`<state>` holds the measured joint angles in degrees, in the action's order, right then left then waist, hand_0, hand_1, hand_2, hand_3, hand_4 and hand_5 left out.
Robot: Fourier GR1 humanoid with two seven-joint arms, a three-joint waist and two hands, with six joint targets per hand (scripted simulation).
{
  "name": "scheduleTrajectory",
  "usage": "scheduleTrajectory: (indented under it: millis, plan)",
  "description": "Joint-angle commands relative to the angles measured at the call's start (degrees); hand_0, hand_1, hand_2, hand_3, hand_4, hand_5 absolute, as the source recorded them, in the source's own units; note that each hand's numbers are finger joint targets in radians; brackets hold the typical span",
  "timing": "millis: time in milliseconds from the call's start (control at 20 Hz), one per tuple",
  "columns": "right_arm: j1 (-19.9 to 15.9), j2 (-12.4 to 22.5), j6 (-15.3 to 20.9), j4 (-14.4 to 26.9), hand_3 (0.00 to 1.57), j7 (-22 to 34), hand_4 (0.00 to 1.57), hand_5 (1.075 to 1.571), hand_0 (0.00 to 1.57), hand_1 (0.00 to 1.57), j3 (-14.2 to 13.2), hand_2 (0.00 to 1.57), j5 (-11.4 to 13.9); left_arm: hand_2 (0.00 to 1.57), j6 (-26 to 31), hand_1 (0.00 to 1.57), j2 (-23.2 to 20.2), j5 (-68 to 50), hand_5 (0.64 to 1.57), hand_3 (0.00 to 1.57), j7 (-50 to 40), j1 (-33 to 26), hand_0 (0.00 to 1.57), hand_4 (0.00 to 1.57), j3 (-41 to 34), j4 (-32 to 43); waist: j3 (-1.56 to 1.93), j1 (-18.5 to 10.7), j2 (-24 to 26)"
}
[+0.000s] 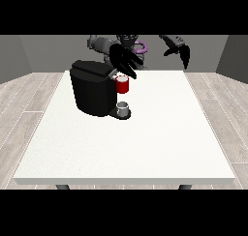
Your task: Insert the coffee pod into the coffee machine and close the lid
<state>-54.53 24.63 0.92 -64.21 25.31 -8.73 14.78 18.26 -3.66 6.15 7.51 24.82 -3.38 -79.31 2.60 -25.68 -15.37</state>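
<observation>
The black coffee machine (94, 92) stands on the left half of the white table (160, 138). A red thing at the machine (123, 85) sits at its front right, under the head. On the machine's base, below the red thing, stands a small grey thing (123, 108); I cannot tell whether it is the pod. The hand at the view's left (124, 61) hovers just above the machine's top right and the red thing, fingers straight and spread, holding nothing. The hand at the view's right (178, 49) hangs raised over the table's far edge, its fingers relaxed and pointing down.
The robot's torso (127, 42) is behind the table's far edge. Wooden floor (29, 97) surrounds the table on both sides.
</observation>
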Motion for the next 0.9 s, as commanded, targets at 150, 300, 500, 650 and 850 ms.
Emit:
scheduleTrajectory:
  millis: [150,300,500,650,850]
  plan:
    - [-6.3,-5.5,0.9,-5.1,0.0,-5.8,0.0,1.571,0.0,0.0,1.1,0.0,-2.5,0.0,1.8,0.0,0.1,-0.6,1.571,0.0,-0.4,4.7,0.0,0.28,1.2,0.3,-2.46,-7.9,-3.8]
    - [-6.9,-6.2,1.0,-6.3,0.0,-4.5,0.0,1.571,0.0,0.0,-0.2,0.0,-4.0,0.0,1.5,0.0,0.8,0.6,1.571,0.0,-0.7,4.8,0.0,0.3,2.5,0.8,-2.49,-8.7,-4.2]
    - [-10.3,-5.8,0.1,-2.7,0.0,-7.6,0.13,1.571,0.0,0.0,0.2,0.0,-3.7,0.0,1.5,0.0,0.5,-0.6,1.571,0.0,-1.7,6.8,0.0,0.35,1.6,-0.9,-2.61,-8.7,-5.7]
    - [-9.1,-8.2,0.7,-0.4,0.0,-13.4,0.0,1.571,0.0,0.0,0.4,0.0,-4.3,0.0,2.7,0.0,-0.5,-0.8,1.571,0.0,-1.6,6.3,0.0,0.32,1.8,-3.1,-2.6,-7.5,-6.0]
    - [-9.1,-11.8,0.5,1.5,0.0,-15.7,0.0,1.571,0.0,0.0,2.0,0.0,-4.9,0.0,0.6,0.0,1.4,-1.0,1.571,0.0,-3.3,4.0,0.0,0.25,1.7,-3.4,-2.61,-4.6,-2.9]
